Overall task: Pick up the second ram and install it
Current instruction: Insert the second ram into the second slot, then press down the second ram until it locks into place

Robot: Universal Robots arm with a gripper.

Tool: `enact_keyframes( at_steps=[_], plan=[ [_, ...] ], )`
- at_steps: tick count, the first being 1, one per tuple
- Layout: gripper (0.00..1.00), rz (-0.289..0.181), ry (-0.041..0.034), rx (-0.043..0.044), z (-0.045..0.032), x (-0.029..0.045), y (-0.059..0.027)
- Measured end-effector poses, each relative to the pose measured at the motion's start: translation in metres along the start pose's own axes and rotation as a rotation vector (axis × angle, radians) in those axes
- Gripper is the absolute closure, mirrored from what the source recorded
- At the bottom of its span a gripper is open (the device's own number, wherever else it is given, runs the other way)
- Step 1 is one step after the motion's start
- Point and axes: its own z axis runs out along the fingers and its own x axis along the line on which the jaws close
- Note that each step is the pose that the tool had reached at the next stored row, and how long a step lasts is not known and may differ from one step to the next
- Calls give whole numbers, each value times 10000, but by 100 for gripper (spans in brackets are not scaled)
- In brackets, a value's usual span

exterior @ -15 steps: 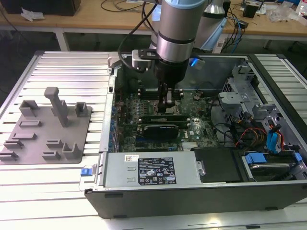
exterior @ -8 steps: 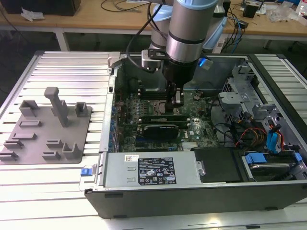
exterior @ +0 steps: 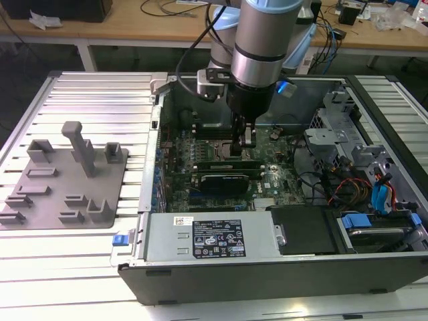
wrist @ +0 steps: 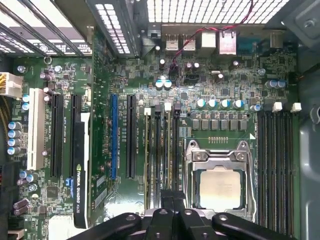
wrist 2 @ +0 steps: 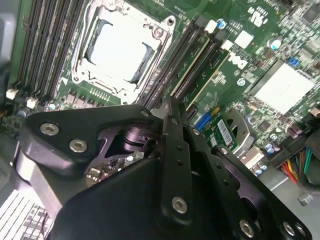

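The second ram [wrist 2: 200, 67] stands on edge in a memory slot just beside the processor socket [wrist 2: 122, 47], directly under the gripper [exterior: 247, 142] lowered into the open computer case [exterior: 267, 267]. Its fingers [wrist 2: 175, 150] appear pressed together above the stick. A black graphics card [wrist: 82, 170] sits nearby; a grey fixture [exterior: 67, 180] lies well apart on the tabletop [exterior: 67, 281].

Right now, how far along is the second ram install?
Done, as far as shows: a green ram stands in the slots beside the socket. In hand: the claw is down inside the case, at the near end of that slot bank. Left: I can't tell whether this stick is pressed fully home or latched, so seating isn't confirmed.
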Motion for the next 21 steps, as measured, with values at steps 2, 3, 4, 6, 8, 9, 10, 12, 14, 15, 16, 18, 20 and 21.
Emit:
enact_keyframes(
  at_steps=[2,3,4,6,8,9,10,12,14,15,16,18,20,21],
  plan=[
    [92,-2,4,221,2,0,41],
    [92,-2,4,225,3,0,65],
    [92,-3,5,225,3,11,66],
    [92,-2,3,226,4,14,65],
    [92,-2,4,226,4,15,66],
    [92,-2,4,225,4,16,66],
    [92,-3,4,225,4,16,66],
    [92,-2,4,225,4,17,66],
    [92,-2,4,226,4,17,66],
    [92,-3,4,226,4,18,65],
    [92,-3,4,225,4,18,66],
    [92,-5,5,217,3,19,57],
    [92,-2,3,172,2,19,-48],
    [92,-4,4,142,1,20,-118]
  ],
)
